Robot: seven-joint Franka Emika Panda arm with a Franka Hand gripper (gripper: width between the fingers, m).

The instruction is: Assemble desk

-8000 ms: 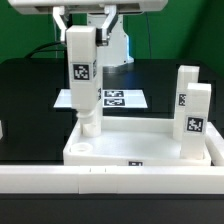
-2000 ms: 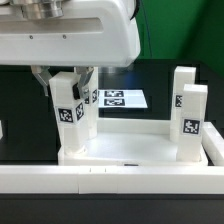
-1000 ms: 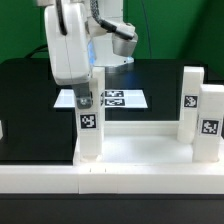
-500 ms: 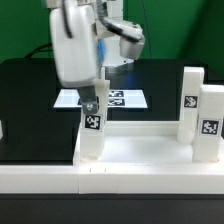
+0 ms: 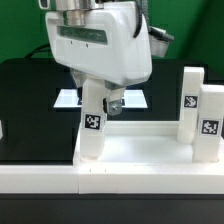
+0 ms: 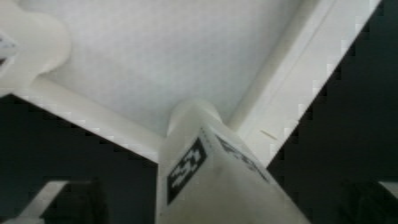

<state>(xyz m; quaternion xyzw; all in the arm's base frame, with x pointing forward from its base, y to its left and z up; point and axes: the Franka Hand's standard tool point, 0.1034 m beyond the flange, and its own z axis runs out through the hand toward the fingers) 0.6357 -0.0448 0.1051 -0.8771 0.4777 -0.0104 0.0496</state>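
I've got the tool [image 5: 104,100] wide open w/ nothing held, straddling the top of an upright leg [image 5: 91,133] standing in the tray's [image 5: 140,153] near-left corner, so exit's straight up.

Black tabletop [image 5: 25,100]; green backdrop [image 5: 190,35] behind; white rail [image 5: 40,180] along front edge

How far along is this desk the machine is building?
Four white block legs with black-and-white markers already stand in the large white tray-like tabletop: two at the exterior view's left, one hidden behind the other, and two at its right. The claw is open around the near-left leg's top, apparently about to grip it again. No further leg seems to remain; none is in view.
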